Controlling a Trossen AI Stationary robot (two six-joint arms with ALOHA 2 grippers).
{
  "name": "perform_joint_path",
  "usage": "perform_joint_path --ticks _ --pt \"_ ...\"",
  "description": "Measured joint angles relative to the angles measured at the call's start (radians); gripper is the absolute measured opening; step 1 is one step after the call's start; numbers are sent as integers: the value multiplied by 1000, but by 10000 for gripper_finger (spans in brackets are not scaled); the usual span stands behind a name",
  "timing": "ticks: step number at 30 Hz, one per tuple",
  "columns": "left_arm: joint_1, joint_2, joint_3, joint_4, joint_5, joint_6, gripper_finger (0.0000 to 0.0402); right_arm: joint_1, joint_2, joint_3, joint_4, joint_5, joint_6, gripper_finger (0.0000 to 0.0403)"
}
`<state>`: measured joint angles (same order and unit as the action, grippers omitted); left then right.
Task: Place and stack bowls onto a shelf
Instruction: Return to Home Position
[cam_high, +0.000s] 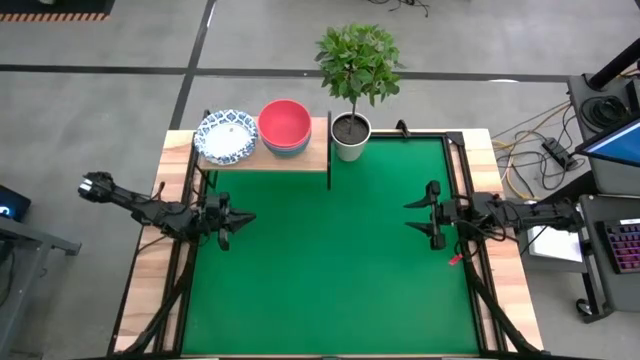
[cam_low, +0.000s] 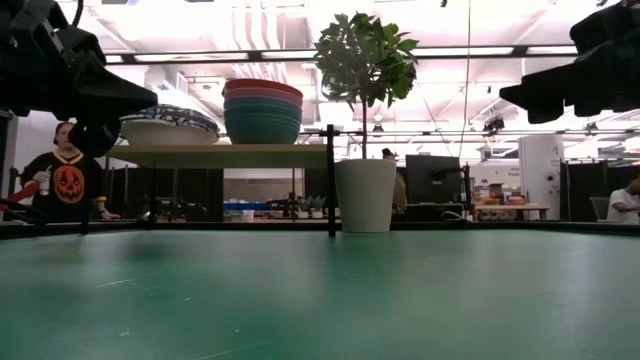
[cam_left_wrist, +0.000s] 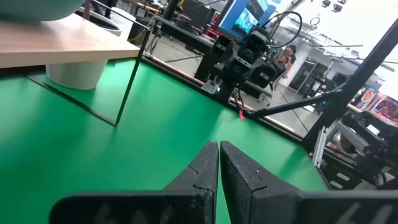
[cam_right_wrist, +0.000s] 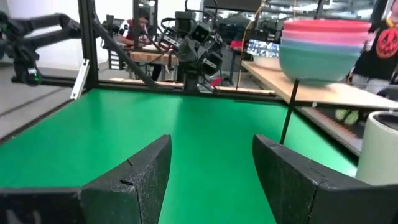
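Observation:
The wooden shelf (cam_high: 265, 158) stands at the mat's far left corner on thin black legs. On it sit two stacks: white blue-rimmed bowls (cam_high: 226, 136) on the left, and plain bowls (cam_high: 284, 127) with red on top beside them, red, pink, green and blue in the low view (cam_low: 262, 112). My left gripper (cam_high: 243, 217) hovers shut above the mat's left edge. My right gripper (cam_high: 410, 215) hovers open above the mat's right edge. Both are away from the shelf and hold nothing.
A white plant pot (cam_high: 350, 137) with a leafy plant stands just right of the shelf at the far edge. The green mat (cam_high: 330, 260) covers the table between the arms. A person (cam_low: 62, 180) stands in the room behind the table.

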<state>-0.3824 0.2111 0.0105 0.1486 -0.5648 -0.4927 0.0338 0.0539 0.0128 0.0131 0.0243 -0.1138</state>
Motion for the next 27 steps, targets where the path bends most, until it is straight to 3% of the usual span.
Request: perform_joint_path --ticks 7,27 --pt "0 0 0 0 0 -3 0 0 7 0 -2 1 94 215" --pt "0 2 0 0 -1 -3 0 0 8 0 -1 1 96 215"
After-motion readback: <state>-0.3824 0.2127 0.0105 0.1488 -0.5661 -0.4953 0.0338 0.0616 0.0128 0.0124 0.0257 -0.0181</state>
